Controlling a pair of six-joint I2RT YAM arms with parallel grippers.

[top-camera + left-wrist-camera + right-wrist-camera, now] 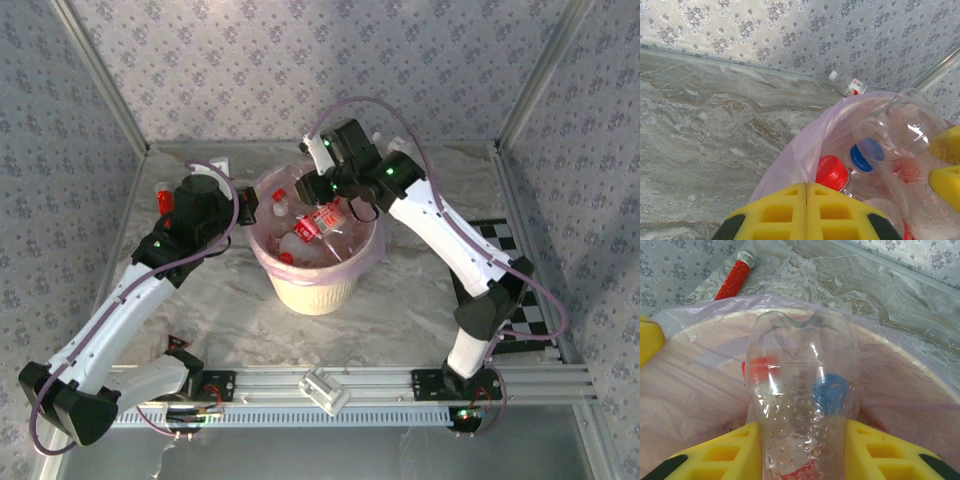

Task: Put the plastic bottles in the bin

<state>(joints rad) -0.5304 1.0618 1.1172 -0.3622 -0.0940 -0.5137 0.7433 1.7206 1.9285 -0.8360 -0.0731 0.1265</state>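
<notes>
The cream-white bin point(318, 285) with its pink bag point(790, 160) stands mid-table and holds several plastic bottles, among them a red-capped one point(832, 172) and a blue-capped one point(862, 157). My right gripper point(802, 450) is shut on a clear, red-labelled bottle point(800, 400), held bottom-outward over the bin's opening point(325, 222). My left gripper point(806, 192) is shut, its yellow pads pressed together with nothing between them, right at the bin's left rim point(247, 206).
Loose things lie on the table: a red microphone point(732, 277) left of the bin point(165, 195) and a white-capped bottle point(847, 86) by the back wall. A checkerboard point(528, 290) lies at the right. Metal frame posts and patterned walls enclose the table.
</notes>
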